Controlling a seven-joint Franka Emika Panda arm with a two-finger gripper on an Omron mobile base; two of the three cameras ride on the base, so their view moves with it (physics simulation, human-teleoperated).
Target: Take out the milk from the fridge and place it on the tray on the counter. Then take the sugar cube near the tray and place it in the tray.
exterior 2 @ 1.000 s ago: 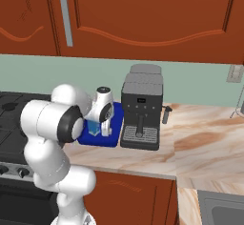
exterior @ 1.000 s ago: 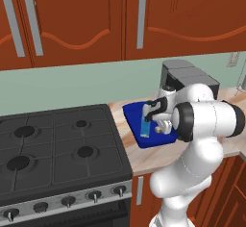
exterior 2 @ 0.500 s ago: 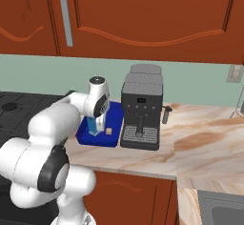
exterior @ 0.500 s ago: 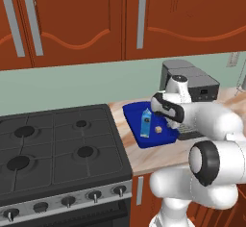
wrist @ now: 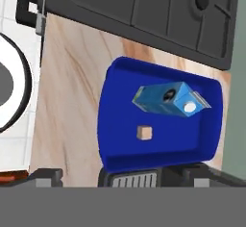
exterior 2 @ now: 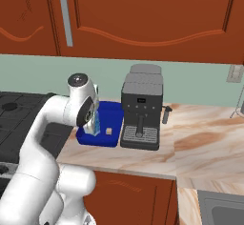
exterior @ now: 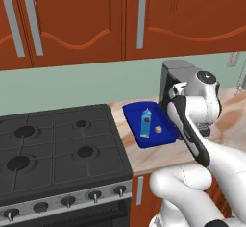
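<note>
Milk [exterior: 146,122], sugar cube [exterior: 158,130] unmoved in tray [exterior: 132,118]; arm lifted clear.

Red-brown wall cabinets [exterior: 72,19], pale green backsplash [exterior: 72,86], black stove [exterior: 53,149].

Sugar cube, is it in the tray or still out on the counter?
In. The sugar cube rests on the tray floor beside the milk.

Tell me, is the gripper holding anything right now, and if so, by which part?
Nothing is held. The milk stands upright in the tray with the sugar cube beside it, both free of the arm, which is raised above them.
</note>
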